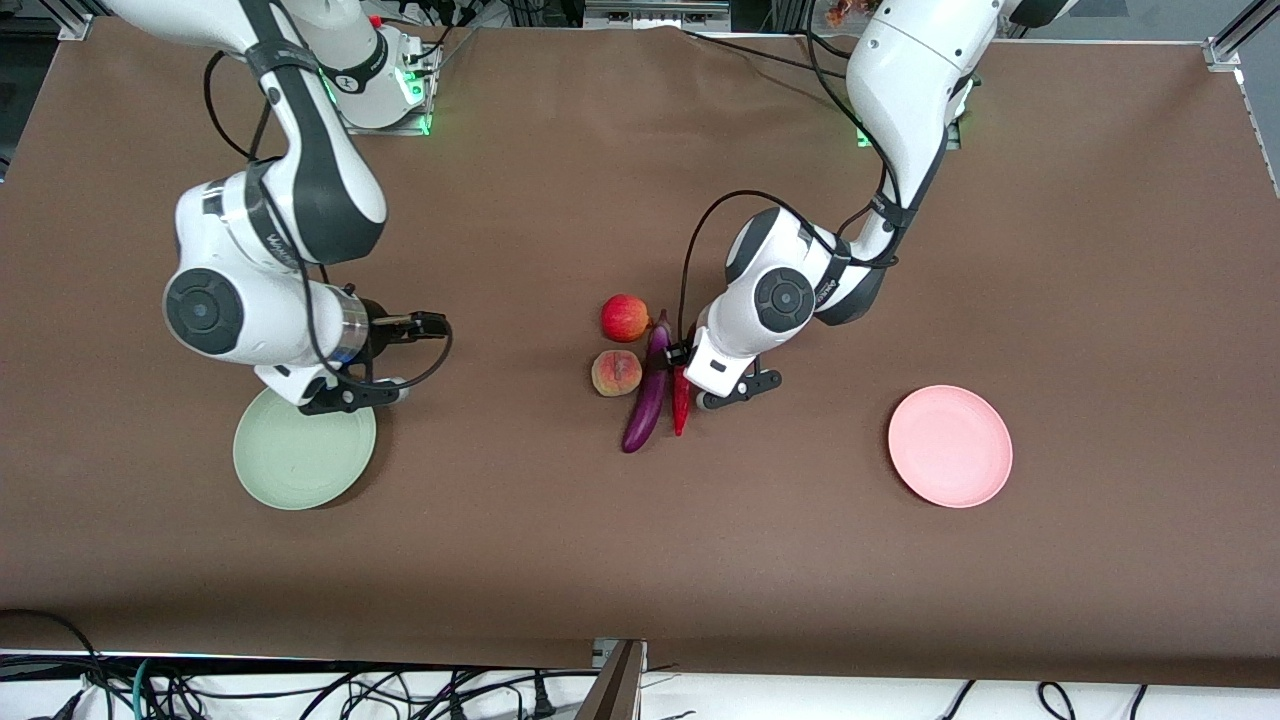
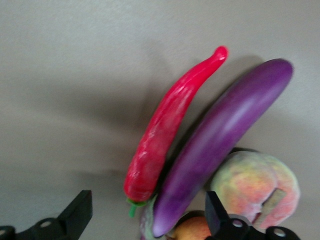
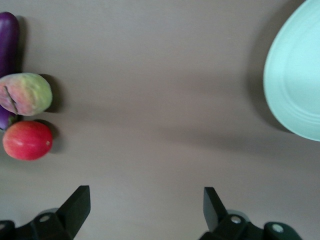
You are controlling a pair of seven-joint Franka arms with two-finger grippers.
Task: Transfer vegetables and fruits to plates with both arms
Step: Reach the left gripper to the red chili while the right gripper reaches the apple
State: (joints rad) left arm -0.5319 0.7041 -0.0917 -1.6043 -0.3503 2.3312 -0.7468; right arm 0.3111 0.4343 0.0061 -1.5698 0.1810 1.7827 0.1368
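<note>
The purple eggplant (image 1: pixel 648 390) and the red chili (image 1: pixel 681 405) lie side by side mid-table. The red round fruit (image 1: pixel 625 318) and the peach (image 1: pixel 616 373) sit beside the eggplant, toward the right arm's end. My left gripper (image 1: pixel 683 352) is open and low over the stem ends of the chili (image 2: pixel 170 125) and the eggplant (image 2: pixel 225 135), with both between its fingers; the peach (image 2: pixel 255 185) is by one finger. My right gripper (image 1: pixel 425 325) is open and empty above bare table beside the green plate (image 1: pixel 290 465). The pink plate (image 1: pixel 950 446) is empty at the left arm's end.
The right wrist view shows its gripper (image 3: pixel 145 210) over bare cloth, the green plate (image 3: pixel 295 85) at one side, and the peach (image 3: pixel 25 94), red fruit (image 3: pixel 27 140) and eggplant (image 3: pixel 7 40) at the other. Cables (image 1: pixel 300 690) hang along the table's edge nearest the front camera.
</note>
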